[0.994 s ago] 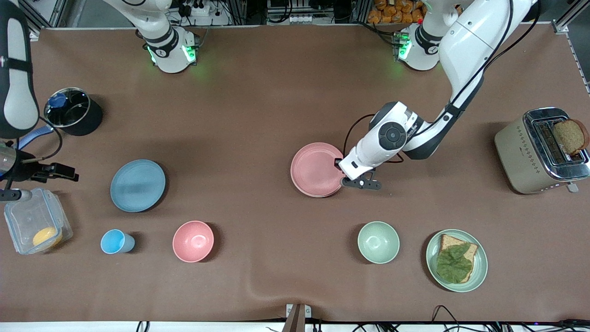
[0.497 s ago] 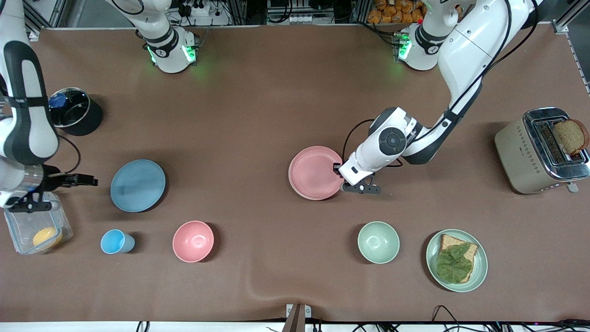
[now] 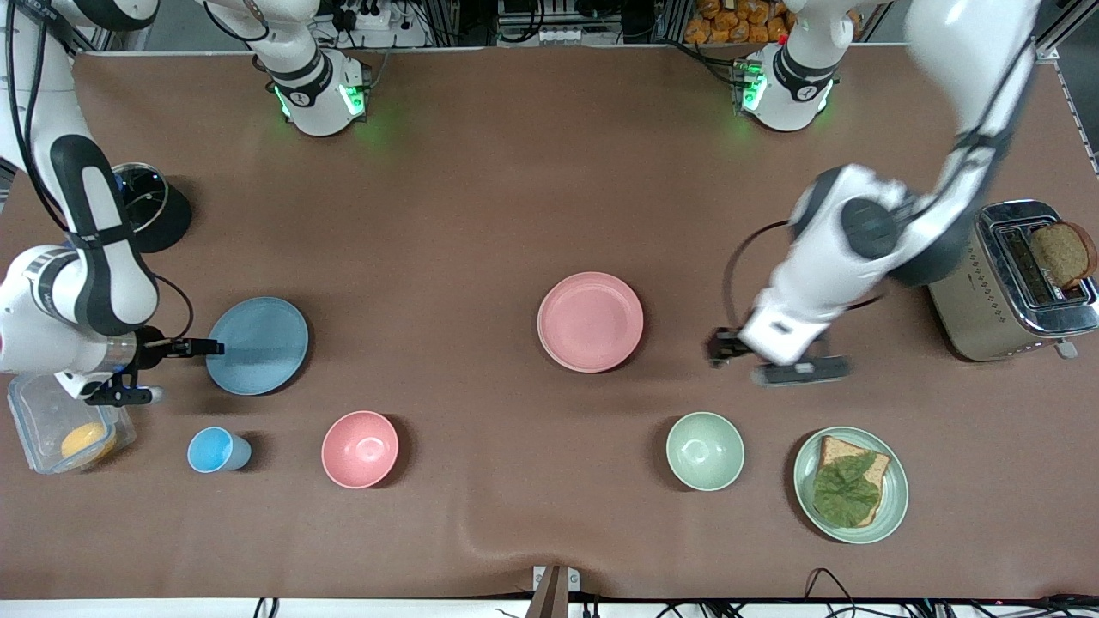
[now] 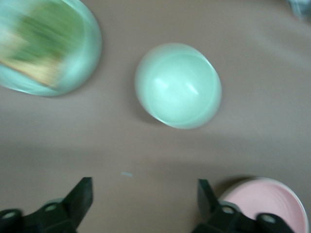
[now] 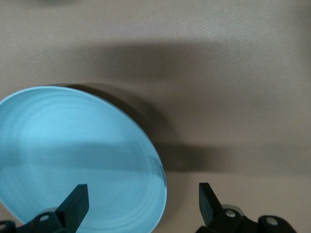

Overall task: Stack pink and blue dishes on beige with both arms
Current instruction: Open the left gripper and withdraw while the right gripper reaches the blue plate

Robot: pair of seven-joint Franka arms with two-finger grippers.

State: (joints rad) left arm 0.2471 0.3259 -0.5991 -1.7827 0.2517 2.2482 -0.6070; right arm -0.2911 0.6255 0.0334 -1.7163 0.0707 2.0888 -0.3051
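The pale pink plate (image 3: 590, 321) lies flat at the table's middle; its rim shows in the left wrist view (image 4: 267, 204). No beige plate shows in any view. My left gripper (image 3: 777, 365) hangs open and empty over bare table between the pink plate and the toaster, its fingers wide apart in the left wrist view (image 4: 144, 199). The light blue plate (image 3: 257, 345) lies toward the right arm's end. My right gripper (image 3: 167, 371) is open at that plate's edge. In the right wrist view (image 5: 142, 201) the blue plate's (image 5: 77, 155) rim sits between the fingers.
A green bowl (image 3: 705, 451) and a green plate with toast and a leaf (image 3: 850, 484) lie nearer the camera. A toaster (image 3: 1004, 283) stands at the left arm's end. A pink bowl (image 3: 360, 449), blue cup (image 3: 215, 450), clear container (image 3: 51, 429) and black pot (image 3: 150, 206) surround the right arm.
My left gripper has left the pink plate's rim and swung away toward the toaster. My right gripper has travelled to the blue plate's edge.
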